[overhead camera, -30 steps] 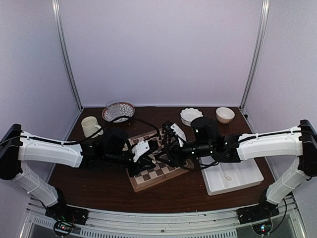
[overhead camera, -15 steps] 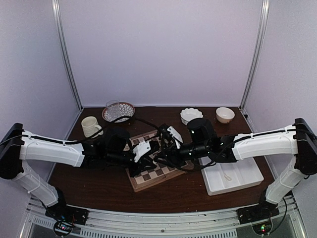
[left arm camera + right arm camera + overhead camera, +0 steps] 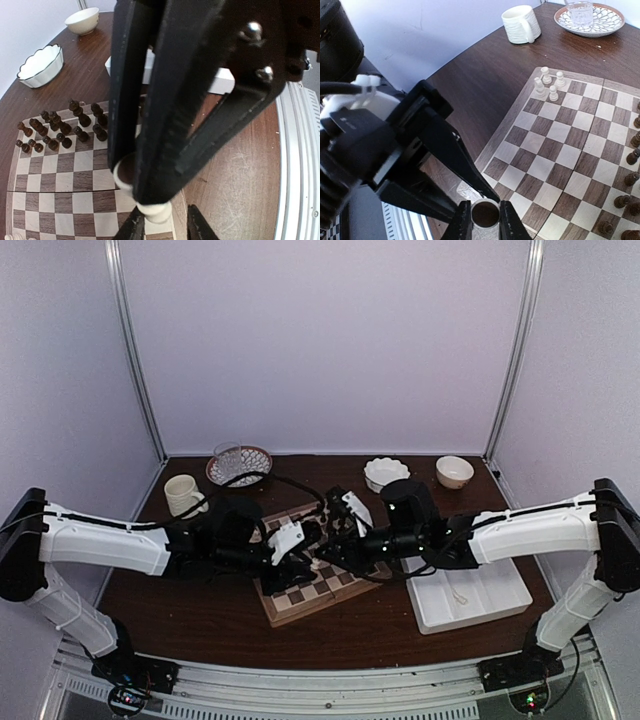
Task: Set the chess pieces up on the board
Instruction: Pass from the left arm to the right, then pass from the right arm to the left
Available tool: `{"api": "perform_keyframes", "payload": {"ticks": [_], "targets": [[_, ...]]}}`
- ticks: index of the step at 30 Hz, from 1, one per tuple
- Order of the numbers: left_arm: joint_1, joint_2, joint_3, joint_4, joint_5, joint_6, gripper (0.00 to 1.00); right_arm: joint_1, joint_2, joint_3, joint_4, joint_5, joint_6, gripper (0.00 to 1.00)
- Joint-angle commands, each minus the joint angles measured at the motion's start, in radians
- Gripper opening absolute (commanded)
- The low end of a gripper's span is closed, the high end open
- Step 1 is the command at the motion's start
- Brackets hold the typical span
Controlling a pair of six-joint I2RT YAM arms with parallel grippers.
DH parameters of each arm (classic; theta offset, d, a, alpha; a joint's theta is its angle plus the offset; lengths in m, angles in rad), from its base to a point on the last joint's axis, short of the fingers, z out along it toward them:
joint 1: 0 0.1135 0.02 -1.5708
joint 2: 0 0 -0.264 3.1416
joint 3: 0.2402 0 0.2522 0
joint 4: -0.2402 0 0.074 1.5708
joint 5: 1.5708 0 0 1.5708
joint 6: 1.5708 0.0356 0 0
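Both grippers meet tip to tip above the wooden board (image 3: 300,600). My right gripper (image 3: 485,221) is shut on a cream-white chess piece (image 3: 485,214), whose round dark-felted base faces its camera. In the left wrist view the same piece (image 3: 156,212) lies between the tips of my left gripper (image 3: 165,227). Those jaws stand a little wider than the piece, with a gap on one side. A small group of cream pieces (image 3: 547,82) stands at one corner of the board. Dark brown pieces (image 3: 65,130) crowd the opposite end.
A white tray (image 3: 475,598) lies right of the board. At the back stand a cream mug (image 3: 182,494), a patterned plate with a glass (image 3: 238,464), a fluted white bowl (image 3: 385,473) and a small round bowl (image 3: 454,471).
My right gripper has closed from wide open onto the cream piece. The left jaws, shut on it before, have eased apart. Both arms have stayed over the board's middle.
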Motion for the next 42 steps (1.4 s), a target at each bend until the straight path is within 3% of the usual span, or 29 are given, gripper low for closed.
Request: {"api": "perform_keyframes", "payload": {"ticks": [1, 6, 11, 19, 26, 31, 37, 42], "targets": [[-0.004, -0.057, -0.043, 0.090, -0.002, -0.014, 0.37, -0.057, -0.037, -0.064, 0.121, 0.048, 0.088, 0.06], [-0.004, -0.135, -0.102, 0.147, -0.024, -0.011, 0.46, -0.128, -0.022, -0.132, 0.305, -0.076, 0.241, 0.03], [-0.019, -0.231, -0.220, 0.321, -0.137, 0.016, 0.64, -0.144, -0.005, -0.153, 0.402, -0.115, 0.332, 0.03], [-0.115, -0.284, -0.417, 0.692, -0.336, 0.289, 0.77, -0.138, 0.067, -0.174, 0.676, -0.209, 0.602, 0.00], [-0.153, -0.215, -0.487, 0.927, -0.415, 0.486, 0.78, -0.089, 0.139, -0.134, 0.698, -0.229, 0.722, 0.00], [-0.171, -0.181, -0.490, 0.971, -0.478, 0.555, 0.77, -0.046, 0.196, -0.111, 0.753, -0.237, 0.800, 0.00], [-0.176, -0.169, -0.488, 0.968, -0.482, 0.586, 0.74, -0.031, 0.260, -0.117, 0.929, -0.254, 0.914, 0.00], [-0.177, -0.154, -0.480, 0.943, -0.452, 0.600, 0.74, -0.029, 0.260, -0.133, 0.952, -0.235, 0.923, 0.00]]}}
